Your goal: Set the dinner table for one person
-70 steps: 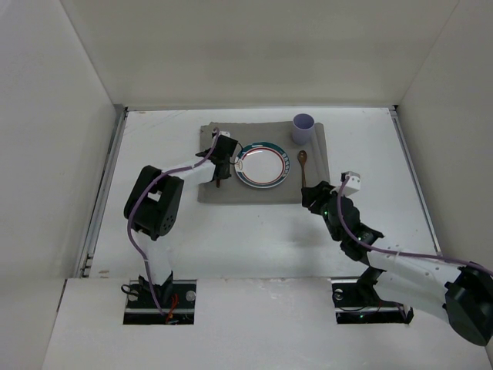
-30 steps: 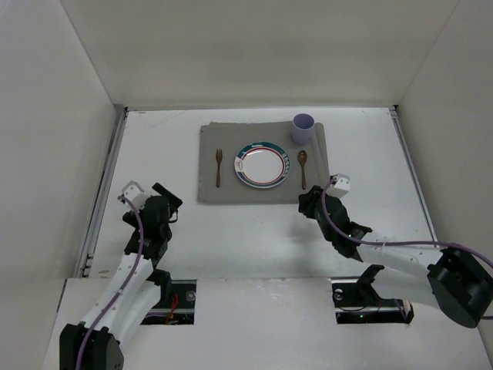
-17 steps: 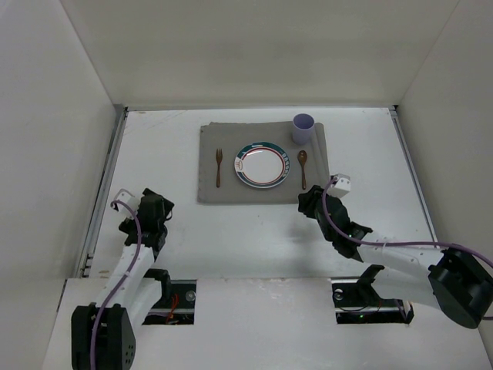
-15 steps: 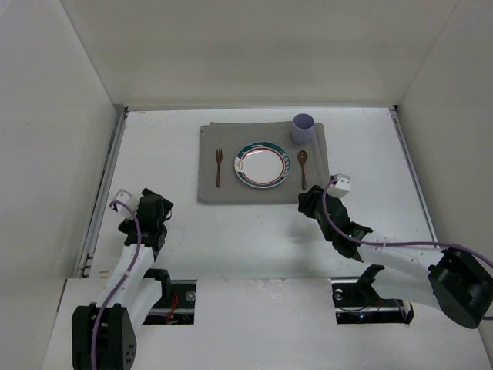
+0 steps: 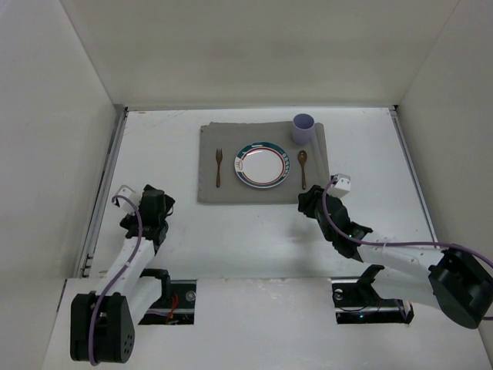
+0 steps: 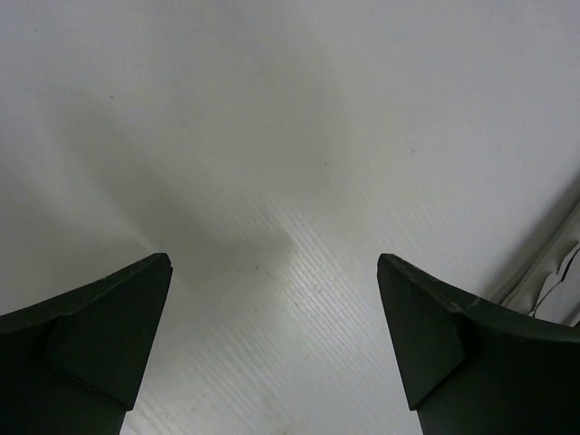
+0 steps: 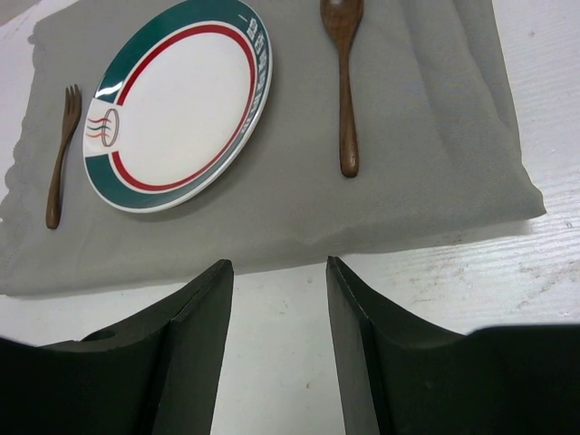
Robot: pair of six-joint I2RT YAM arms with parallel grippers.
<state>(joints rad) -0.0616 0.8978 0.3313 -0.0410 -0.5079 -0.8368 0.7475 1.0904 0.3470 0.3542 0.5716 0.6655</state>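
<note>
On placemat, plate, fork, spoon, cup

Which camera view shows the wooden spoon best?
The right wrist view: the spoon lies close and nearly whole on the grey placemat, right of the plate. The top external view shows it small. The left wrist view shows mostly bare table.

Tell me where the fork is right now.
In the top view, the wooden fork lies on the grey placemat, just left of the plate without touching it; the spoon lies on the plate's other side.
</note>
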